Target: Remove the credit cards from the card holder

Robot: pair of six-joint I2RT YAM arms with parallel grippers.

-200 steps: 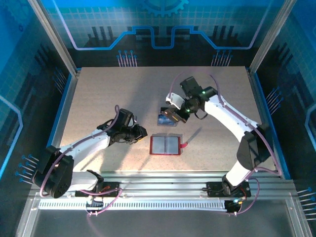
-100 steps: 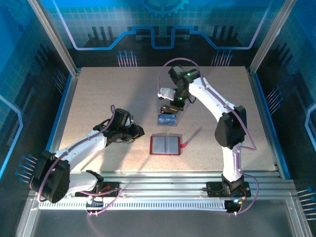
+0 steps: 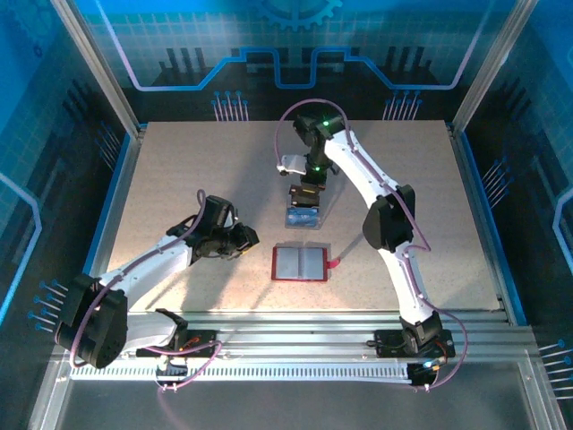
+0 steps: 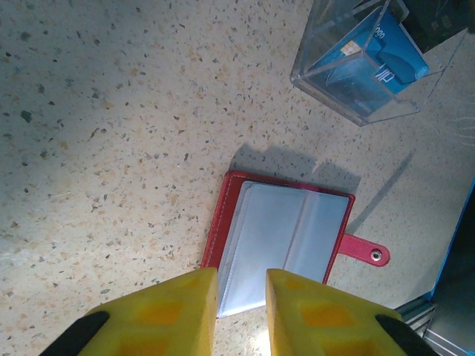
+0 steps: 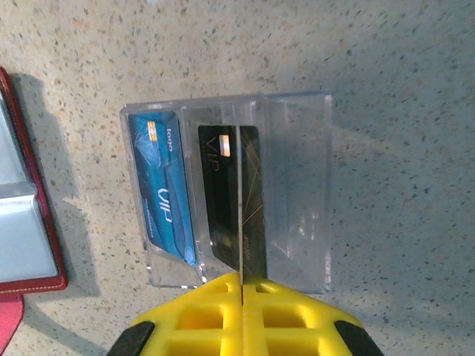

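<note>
Right jaws closed, apparently pinching black card [image 5: 223, 194] in clear tray [image 5: 297, 185]; left jaws slightly parted, empty, near card holder [image 4: 286, 230]

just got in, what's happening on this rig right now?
The right hand, shut on a black card, holds it in the middle slot of the clear tray. A blue card sits in the slot beside it. The red wallet lies open nearby, pockets looking empty. The left hand hovers slightly open beside it, holding nothing.

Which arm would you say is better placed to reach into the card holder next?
Left: the left claw is slightly open, aimed at the open card holder nearby; the right claw is shut over the clear tray farther back.
</note>
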